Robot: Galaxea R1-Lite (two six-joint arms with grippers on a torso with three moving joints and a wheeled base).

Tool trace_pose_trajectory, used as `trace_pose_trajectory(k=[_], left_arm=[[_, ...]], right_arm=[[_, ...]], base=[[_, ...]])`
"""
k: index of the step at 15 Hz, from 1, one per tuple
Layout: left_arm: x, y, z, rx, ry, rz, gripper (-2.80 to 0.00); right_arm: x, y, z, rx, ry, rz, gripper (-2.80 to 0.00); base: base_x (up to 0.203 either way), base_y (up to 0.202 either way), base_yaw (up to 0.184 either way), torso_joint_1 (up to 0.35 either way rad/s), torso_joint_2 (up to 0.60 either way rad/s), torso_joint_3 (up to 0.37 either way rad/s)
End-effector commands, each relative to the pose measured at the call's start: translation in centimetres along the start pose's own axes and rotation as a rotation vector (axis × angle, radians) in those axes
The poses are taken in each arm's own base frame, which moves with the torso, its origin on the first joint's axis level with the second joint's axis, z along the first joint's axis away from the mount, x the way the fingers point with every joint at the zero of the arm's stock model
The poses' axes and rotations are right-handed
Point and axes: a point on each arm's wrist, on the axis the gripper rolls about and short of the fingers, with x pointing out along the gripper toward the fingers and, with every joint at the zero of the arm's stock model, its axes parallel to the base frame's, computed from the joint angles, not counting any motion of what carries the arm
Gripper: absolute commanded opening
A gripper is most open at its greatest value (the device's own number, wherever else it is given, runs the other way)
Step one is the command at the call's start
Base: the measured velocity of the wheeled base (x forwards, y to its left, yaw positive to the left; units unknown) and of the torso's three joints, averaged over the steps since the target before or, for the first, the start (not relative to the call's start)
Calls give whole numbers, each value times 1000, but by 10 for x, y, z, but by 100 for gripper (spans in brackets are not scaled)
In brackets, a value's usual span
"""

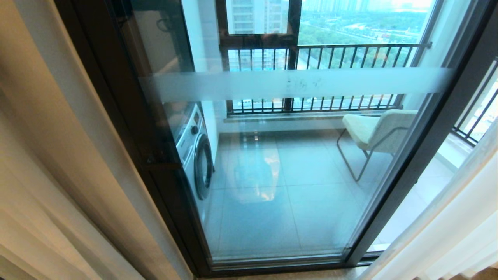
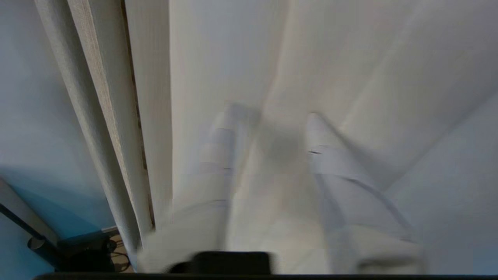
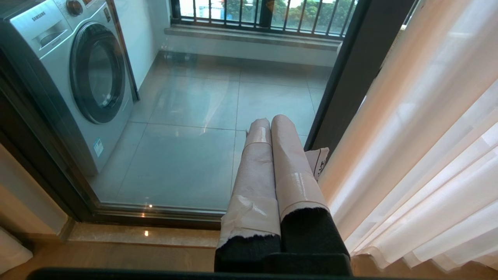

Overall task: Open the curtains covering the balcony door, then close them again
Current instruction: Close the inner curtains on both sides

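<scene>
The balcony door (image 1: 295,163) stands uncovered in the middle of the head view, clear glass with a frosted band (image 1: 295,83) in a dark frame (image 1: 424,155). The curtains are gathered at both sides: pale folds on the left (image 1: 46,175) and a sheer white panel at the lower right (image 1: 447,233). My left gripper (image 2: 272,120) is open, its taped fingers (image 2: 319,155) spread right against white curtain fabric (image 2: 350,58), with a fold running between them. My right gripper (image 3: 272,118) is shut on nothing, low beside the sheer curtain (image 3: 428,155). Neither gripper shows in the head view.
Behind the glass are a washing machine (image 1: 196,155) on the left, a pale chair (image 1: 377,132) on the right and a black-barred railing (image 1: 330,54). A thicker tan drape (image 2: 93,116) hangs beside the left gripper, with a dark stand (image 2: 78,252) on the floor below.
</scene>
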Motion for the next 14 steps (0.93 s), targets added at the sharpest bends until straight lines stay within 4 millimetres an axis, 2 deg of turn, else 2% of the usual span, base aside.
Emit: trace_pose_trajectory(k=[1,14], left_arm=[[1,2,0,-2,-1,10,0],[-3,10,5,-12,-6,8,0]], right_arm=[[0,0,0,-1,2,1,-280],[0,0,0,0,2,1,-280]], base=[[0,0,0,0,0,0],[0,0,0,0,0,0]])
